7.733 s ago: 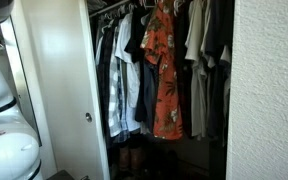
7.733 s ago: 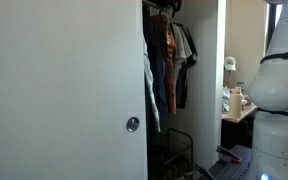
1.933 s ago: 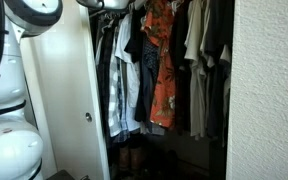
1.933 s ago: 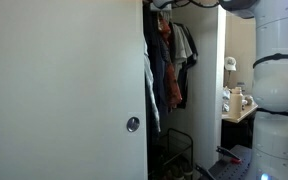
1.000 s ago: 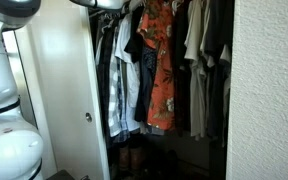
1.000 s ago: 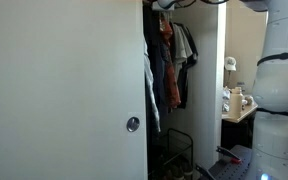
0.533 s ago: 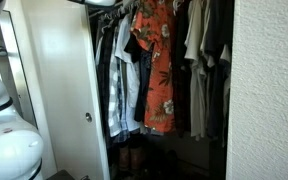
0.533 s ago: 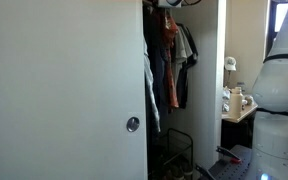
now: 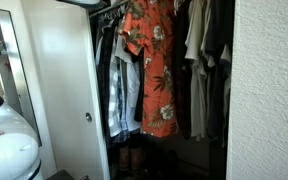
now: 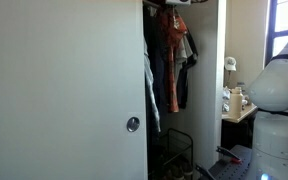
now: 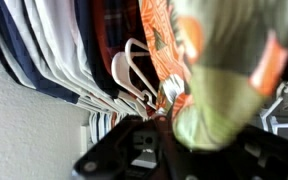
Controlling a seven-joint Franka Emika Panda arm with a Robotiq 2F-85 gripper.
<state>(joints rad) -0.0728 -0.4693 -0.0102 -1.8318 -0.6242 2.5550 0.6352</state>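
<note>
**A:** What is the claw doing?

**B:** The claw (image 11: 152, 148) sits at six o'clock in the wrist view, dark and blurred. Its jaws are drawn tight together on the top end of the orange floral shirt (image 11: 212, 70). Whether they pinch collar or hanger, I cannot tell.

**A:** And where does that shirt run from there?

**B:** It runs up and away to one o'clock from the claw, filling that side of the wrist view. At eleven o'clock from the claw are the white hangers (image 11: 134, 66), packed side by side. Beyond them, towards ten o'clock, hangs a row of pale shirts (image 11: 54, 45).

**A:** Where is the shirt within the closet?

**B:** In an exterior view the orange floral shirt (image 9: 152, 70) hangs at twelve o'clock in the open closet, in front of its neighbours. The checked and blue shirts (image 9: 119, 90) are at its nine o'clock, touching it. The dark garments (image 9: 209, 70) are at its three o'clock. The claw itself is out of frame there.

**A:** What is further out?

**B:** The closet door (image 9: 59, 90) stands further towards nine o'clock, with its round knob (image 9: 87, 117) near the edge. The robot's white body (image 9: 6, 150) is at seven o'clock, and a textured wall (image 9: 269, 90) is at three. In an exterior view from another place, the door (image 10: 64, 80) fills the nine o'clock half. A strip of the shirt (image 10: 170, 38) shows at one o'clock.
</note>
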